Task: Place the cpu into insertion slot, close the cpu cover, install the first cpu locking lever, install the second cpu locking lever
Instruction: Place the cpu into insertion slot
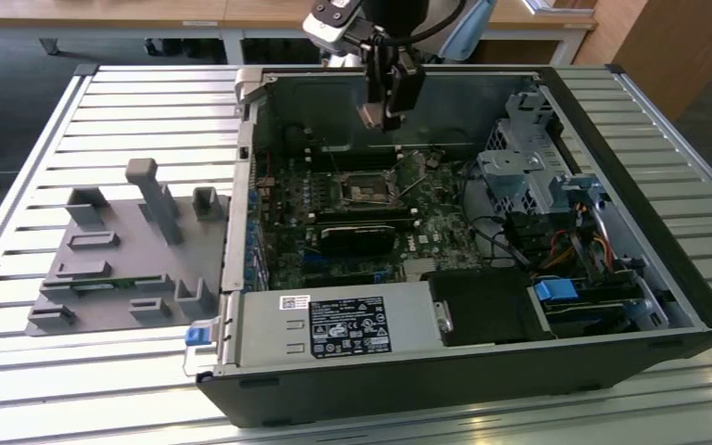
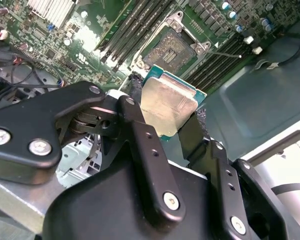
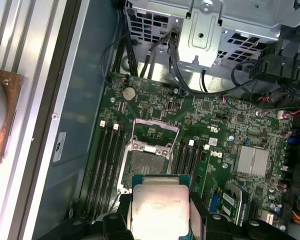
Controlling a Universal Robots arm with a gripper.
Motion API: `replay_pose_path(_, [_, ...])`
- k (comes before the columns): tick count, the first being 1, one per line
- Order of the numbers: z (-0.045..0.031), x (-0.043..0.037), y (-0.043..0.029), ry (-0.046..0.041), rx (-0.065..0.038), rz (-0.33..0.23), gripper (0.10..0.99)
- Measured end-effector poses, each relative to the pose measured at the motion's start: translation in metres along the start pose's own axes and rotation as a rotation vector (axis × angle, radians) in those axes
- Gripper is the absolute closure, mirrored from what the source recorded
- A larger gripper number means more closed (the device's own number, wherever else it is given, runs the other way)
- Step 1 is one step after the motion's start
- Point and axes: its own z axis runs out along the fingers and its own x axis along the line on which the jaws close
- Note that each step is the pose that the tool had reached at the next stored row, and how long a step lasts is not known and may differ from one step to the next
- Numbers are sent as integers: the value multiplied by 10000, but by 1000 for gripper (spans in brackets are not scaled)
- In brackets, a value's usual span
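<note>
We count one cpu [image 2: 167,107], clamped edgewise in our one claw [image 1: 387,116], one insertion slot [image 1: 365,190] at the claw's six o'clock in the exterior view

An open black computer case [image 1: 455,389] lies on a slatted metal table [image 1: 146,93]; a grey moulded fixture [image 1: 121,260] sits on the slats just beside it, at the exterior view's left. Inside, a labelled silver power supply [image 1: 331,324] fills a corner near the fixture; a metal drive cage [image 1: 523,176] stands toward the exterior view's right.
</note>
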Motion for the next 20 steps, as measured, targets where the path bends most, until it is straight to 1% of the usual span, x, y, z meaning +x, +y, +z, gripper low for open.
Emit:
replay_pose_path(2, [22, 0, -1, -19, 4, -1, 545])
replay_pose_path(5, [55, 6, -1, -25, 7, 18, 545])
replay_pose_path(6, [65, 8, -1, -28, 6, 107, 545])
replay_pose_path(12, [132, 8, -4, -89, 13, 1182, 545])
replay_pose_path(15, [165, 8, -6, -122, 5, 1605, 545])
replay_pose_path(17, [179, 9, -7, -179, 7, 1735, 545])
replay_pose_path(18, [187, 8, -8, -220, -15, 1753, 545])
replay_pose_path(20, [213, 9, -10, -227, -57, 1762, 545])
